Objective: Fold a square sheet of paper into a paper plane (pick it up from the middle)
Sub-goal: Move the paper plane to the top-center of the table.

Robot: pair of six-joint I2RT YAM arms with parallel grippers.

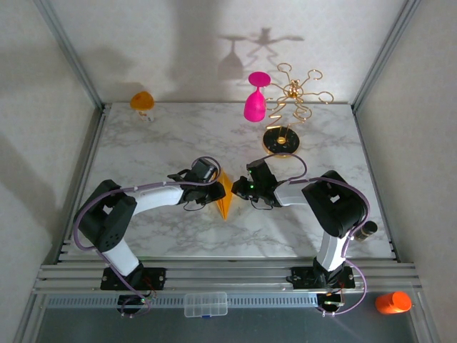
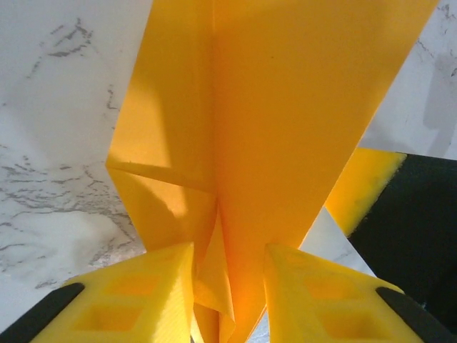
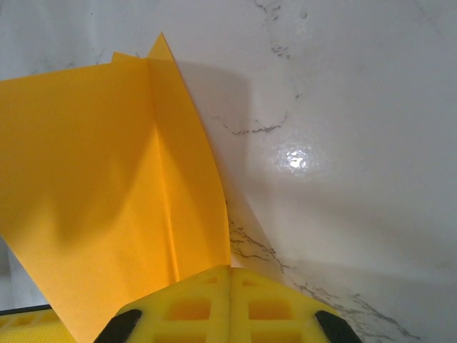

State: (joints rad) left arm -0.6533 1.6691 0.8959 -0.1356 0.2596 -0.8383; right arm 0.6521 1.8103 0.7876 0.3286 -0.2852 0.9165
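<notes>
Your right pincer (image 3: 229, 271) is pinched tight on the edge of the paper plane (image 3: 107, 179). Your left pincer (image 2: 228, 250) stands apart, straddling the upright fold between its fingers. Close it squarely on the crease, then press toward the tabletop (image 3: 343, 107).

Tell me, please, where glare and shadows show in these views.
Top external: the pink goblet and gold wire rack throw shadows on the back wall. Right wrist: a glare spot on the white marble table, shadow beside the folded yellow-orange paper. Left wrist: uneven shading across that paper.
</notes>
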